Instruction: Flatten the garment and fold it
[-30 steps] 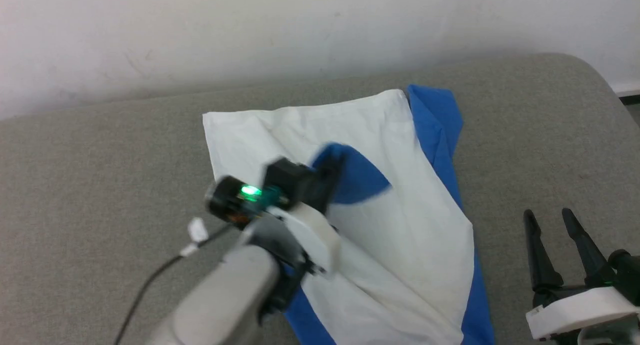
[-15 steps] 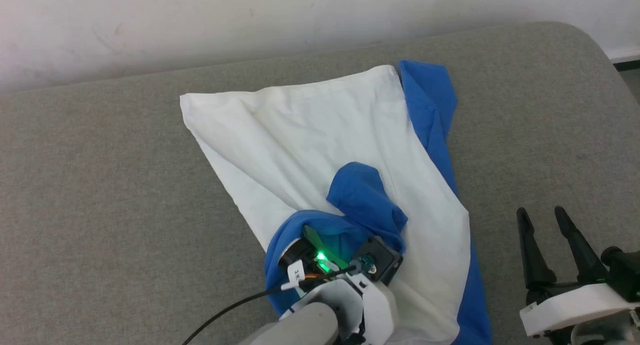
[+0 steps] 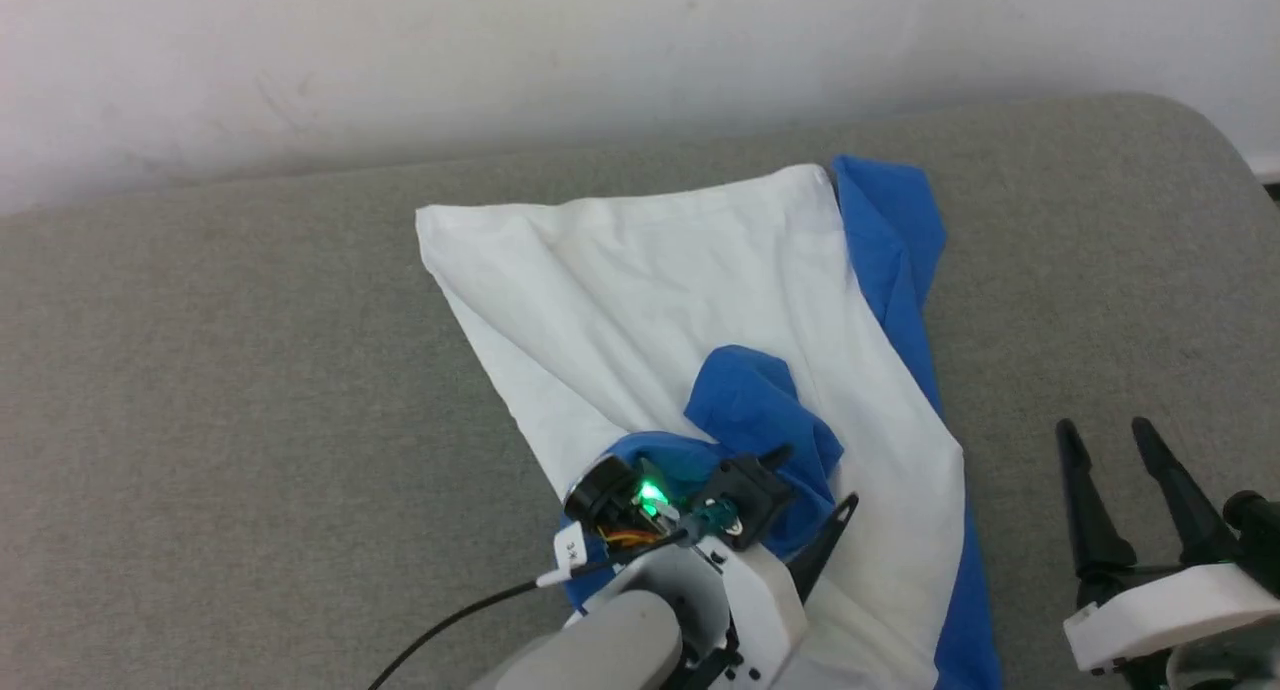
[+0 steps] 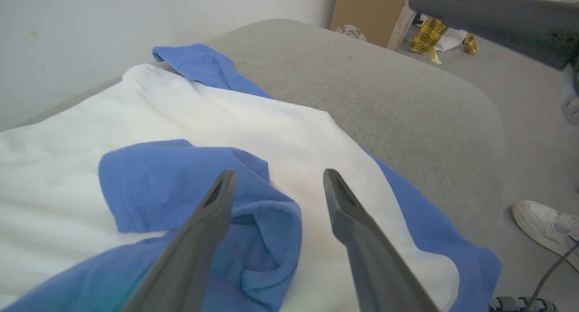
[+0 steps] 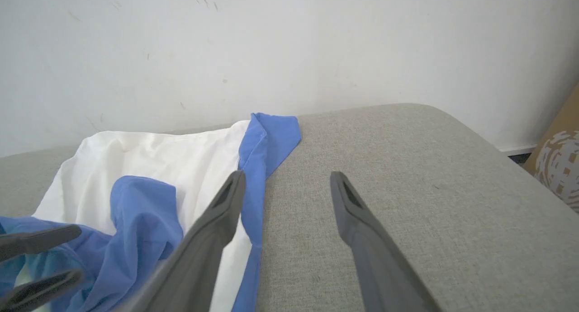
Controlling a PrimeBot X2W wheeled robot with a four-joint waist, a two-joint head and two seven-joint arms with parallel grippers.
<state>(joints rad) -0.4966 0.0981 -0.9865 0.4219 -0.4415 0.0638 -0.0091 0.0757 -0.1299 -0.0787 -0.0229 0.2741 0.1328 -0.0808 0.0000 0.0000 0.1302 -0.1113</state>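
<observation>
Left gripper (image 3: 815, 480) hung with its two fingers spread wide and gripping nothing, just above a bunched blue sleeve (image 3: 752, 405) that lay on the white body of the garment (image 3: 650, 290). The garment lay slantwise on the grey cushion (image 3: 200, 420), its other blue sleeve (image 3: 890, 220) sticking out at the far corner near the wall (image 3: 400, 60). The right gripper (image 3: 1102, 428) was likewise spread and empty, over bare cushion just beside the garment's blue edge.

The likeliest trouble was the crumpled sleeve: any fold laid over it would probably trap a lump. A fingertip close to such loose cloth could also snag as the arm drew off, dragging the sleeve askew. The skewed lie might make later folds uneven.
</observation>
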